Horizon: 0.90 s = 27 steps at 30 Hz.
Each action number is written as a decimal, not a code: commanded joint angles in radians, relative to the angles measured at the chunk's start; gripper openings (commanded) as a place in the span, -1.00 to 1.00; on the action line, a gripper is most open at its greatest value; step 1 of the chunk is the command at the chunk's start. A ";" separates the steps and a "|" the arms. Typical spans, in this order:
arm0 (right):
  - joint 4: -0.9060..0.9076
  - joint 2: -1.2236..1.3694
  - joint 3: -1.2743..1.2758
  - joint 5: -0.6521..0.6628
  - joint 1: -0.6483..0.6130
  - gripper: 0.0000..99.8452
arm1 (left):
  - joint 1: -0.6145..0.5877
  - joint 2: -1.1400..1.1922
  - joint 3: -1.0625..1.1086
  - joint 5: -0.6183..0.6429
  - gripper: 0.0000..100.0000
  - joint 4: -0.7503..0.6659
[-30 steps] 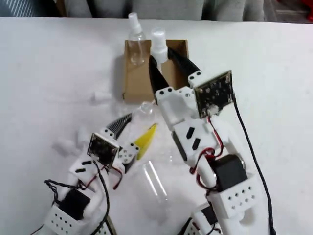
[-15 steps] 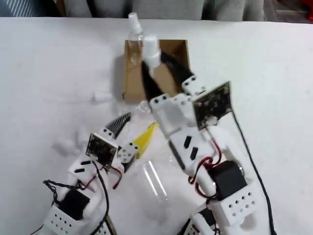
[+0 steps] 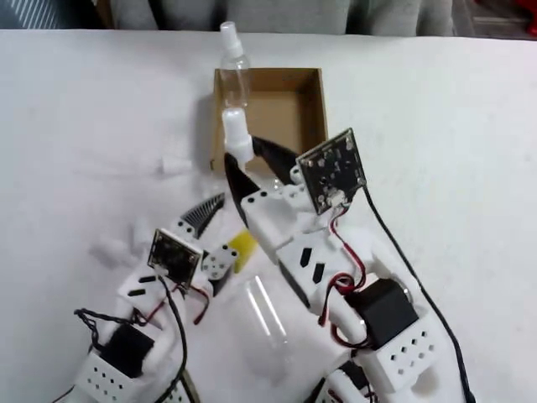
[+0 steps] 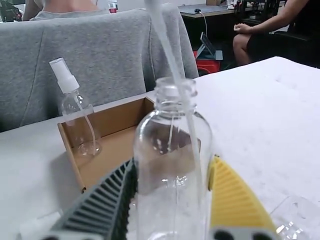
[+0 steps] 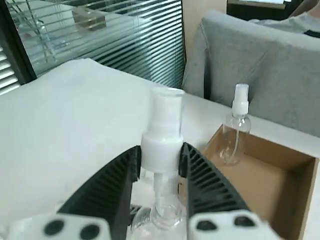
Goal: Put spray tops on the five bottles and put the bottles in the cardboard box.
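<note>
My left gripper point(image 4: 170, 202), one finger grey and one yellow, is shut on an upright clear bottle point(image 4: 172, 165) with a bare neck. Just above it, my right gripper point(image 5: 160, 150) is shut on a white spray top point(image 5: 162, 132). The top's thin tube point(image 4: 172, 65) runs down through the bottle's neck point(image 5: 160, 220), and the cap sits a little above the rim. In the high view the right gripper point(image 3: 241, 153) holds the spray top point(image 3: 235, 133) in front of the cardboard box point(image 3: 312, 105). One capped bottle point(image 3: 233, 63) stands in the box's far left corner.
Another clear bottle point(image 3: 268, 311) without a top lies on the table between the two arm bases. Loose white spray tops lie left of the box point(image 3: 176, 164) and farther left point(image 3: 109, 248). A grey chair back point(image 4: 100, 55) stands behind the table.
My right gripper has carried the spray top from over the box toward the near left, down over the bottle in the left gripper. The left arm has kept still.
</note>
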 commanded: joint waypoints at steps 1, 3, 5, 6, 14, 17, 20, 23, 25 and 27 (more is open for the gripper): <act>0.077 -0.019 -0.011 -0.015 -0.015 -0.94 | -0.010 -0.016 -0.011 -0.014 -0.96 -0.034; 0.117 -0.019 -0.011 -0.015 -0.016 -0.83 | -0.010 -0.016 -0.011 -0.014 -0.96 -0.032; 0.148 -0.019 -0.015 -0.015 -0.016 -0.68 | -0.010 -0.016 -0.011 -0.014 -0.96 -0.032; 0.156 -0.019 -0.017 -0.015 -0.016 -0.63 | -0.010 -0.016 -0.011 -0.014 -0.96 -0.032; 0.162 -0.191 -0.017 -0.014 -0.010 -0.69 | -0.010 -0.016 -0.009 -0.014 -0.96 -0.035; 0.182 -0.259 -0.011 -0.014 0.015 -0.77 | -0.010 -0.016 -0.011 -0.012 -0.96 -0.035; 0.216 -0.285 0.012 -0.015 0.097 -0.93 | -0.013 -0.016 -0.017 -0.008 -0.96 -0.035; 0.206 -0.283 0.110 -0.015 0.188 -0.94 | -0.044 -0.016 -0.015 -0.006 -0.95 -0.069; 0.166 -0.289 0.212 -0.015 0.234 -0.93 | -0.070 -0.016 -0.012 -0.005 -0.95 -0.107; 0.108 -0.291 0.318 -0.015 0.262 -0.97 | -0.087 -0.016 -0.012 -0.005 -0.95 -0.127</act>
